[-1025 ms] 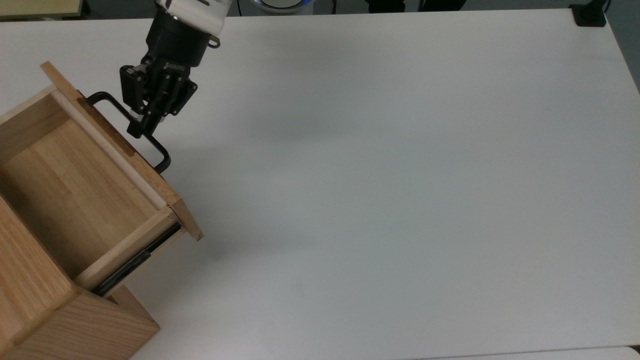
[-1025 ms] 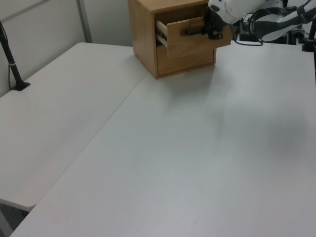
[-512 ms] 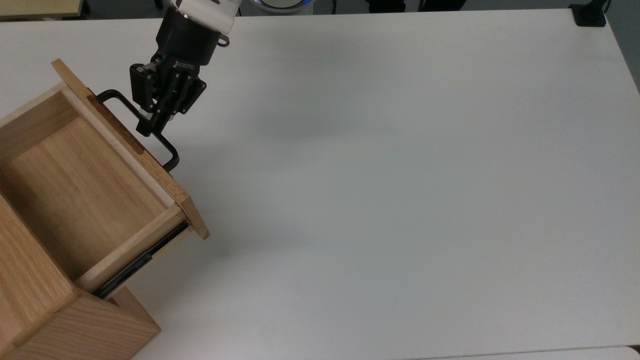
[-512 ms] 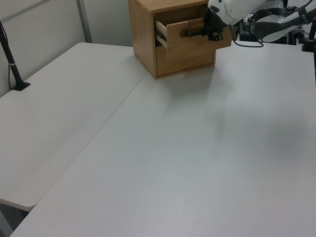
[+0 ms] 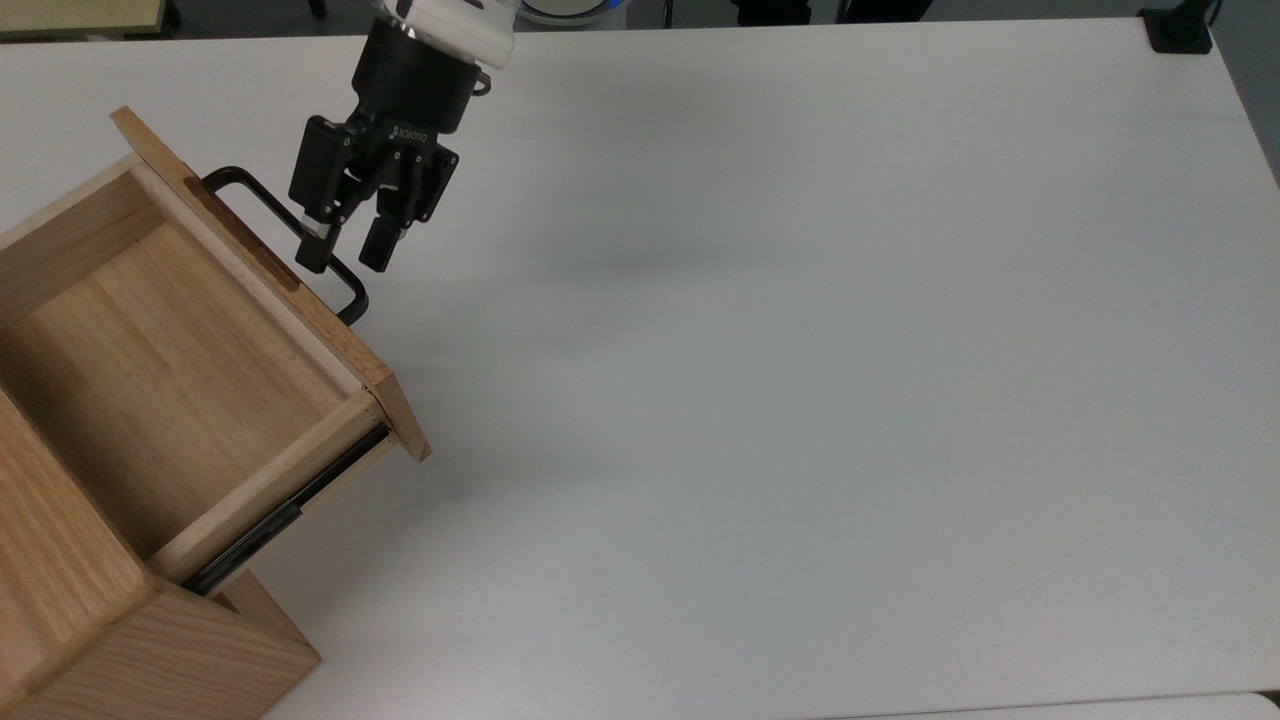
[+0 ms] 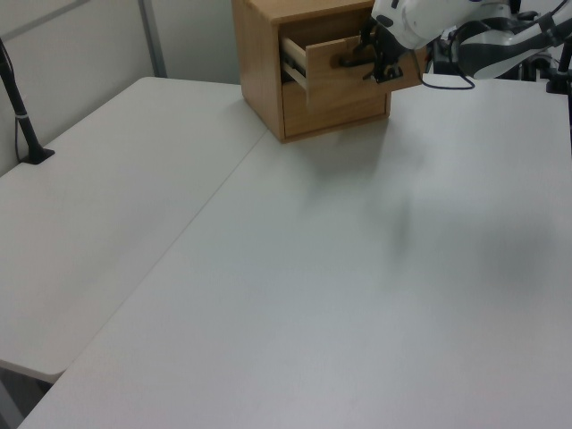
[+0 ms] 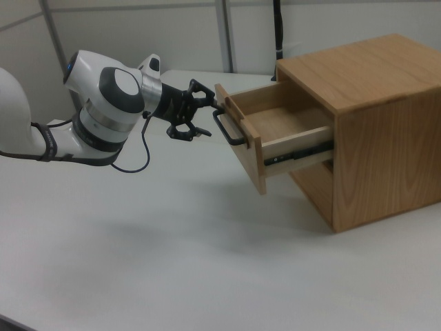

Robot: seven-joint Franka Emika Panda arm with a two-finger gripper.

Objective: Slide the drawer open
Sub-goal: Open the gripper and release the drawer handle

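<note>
1. The drawer (image 5: 190, 380) lies at the top view's left, pulled well out of the wooden cabinet (image 5: 90, 620), with its bare wooden floor and one black side rail (image 5: 290, 510) exposed. The gripper (image 5: 345, 255) sits at the black handle (image 5: 290, 235) with its fingers spread apart: one fingertip (image 5: 312, 258) overlaps the bar and the other (image 5: 375, 250) stands clear over the white table (image 5: 800, 350). Half a second earlier the fingers were pinched together on the bar; since then they have parted, the wrist has shifted toward the top view's right, and the front panel has come slightly further out.

2. In the left view the drawer (image 6: 335, 67) is at the far end of the table (image 6: 313, 268), jutting from the cabinet (image 6: 264, 71). The gripper (image 6: 380, 67) is at the handle (image 6: 353, 61); at this distance the fingers seem more splayed than before, though contact cannot be judged.

3. In the right view the drawer (image 7: 275, 131) projects toward the right view's left from the cabinet (image 7: 372, 138). The gripper (image 7: 204, 118) has its fingers open, the upper one (image 7: 207, 96) reaching the handle (image 7: 231, 131), the lower (image 7: 200, 133) apart from it.
</note>
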